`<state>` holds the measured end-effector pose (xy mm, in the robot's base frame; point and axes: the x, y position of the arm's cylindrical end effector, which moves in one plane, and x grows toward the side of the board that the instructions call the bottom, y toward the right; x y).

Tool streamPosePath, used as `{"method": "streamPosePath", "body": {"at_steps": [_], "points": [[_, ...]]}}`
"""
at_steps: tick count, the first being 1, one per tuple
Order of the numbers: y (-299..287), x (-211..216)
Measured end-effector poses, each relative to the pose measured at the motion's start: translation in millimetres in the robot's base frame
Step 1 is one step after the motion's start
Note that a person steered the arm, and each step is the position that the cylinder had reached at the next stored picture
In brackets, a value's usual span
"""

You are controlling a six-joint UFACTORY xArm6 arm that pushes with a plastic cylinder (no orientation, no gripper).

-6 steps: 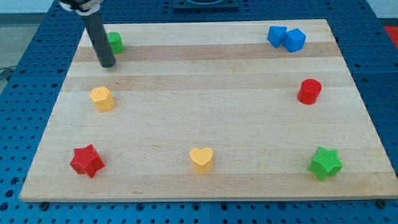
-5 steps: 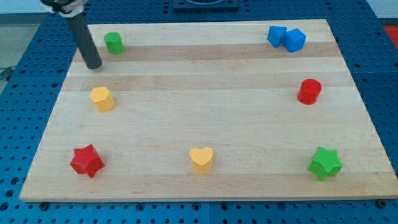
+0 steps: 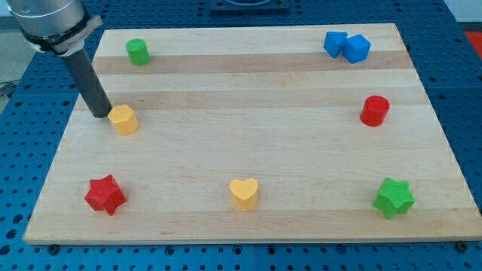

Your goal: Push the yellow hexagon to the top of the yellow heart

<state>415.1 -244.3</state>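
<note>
- Yellow hexagon [image 3: 123,119]: you see it on worktop [image 3: 248,105] left side, my tip [image 3: 100,114] just at its left (contact unclear).
- Yellow heart [image 3: 244,193]: well apart, bottom centre.
- No pincer on this rig.

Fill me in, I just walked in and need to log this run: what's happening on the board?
My tip sits at the upper left edge of the yellow hexagon, touching it or nearly so, placed to push it toward the view's lower right. The yellow heart lies far off near the bottom centre, so the hexagon is not yet above it. The other blocks stand apart around the board.
</note>
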Motion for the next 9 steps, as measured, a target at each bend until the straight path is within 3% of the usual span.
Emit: {"method": "streamPosePath", "body": {"at_steps": [4,6,7,9], "points": [[89.7,71.5],[91.4,97.5],[77.4,91.0],[74.6,24.3]]}}
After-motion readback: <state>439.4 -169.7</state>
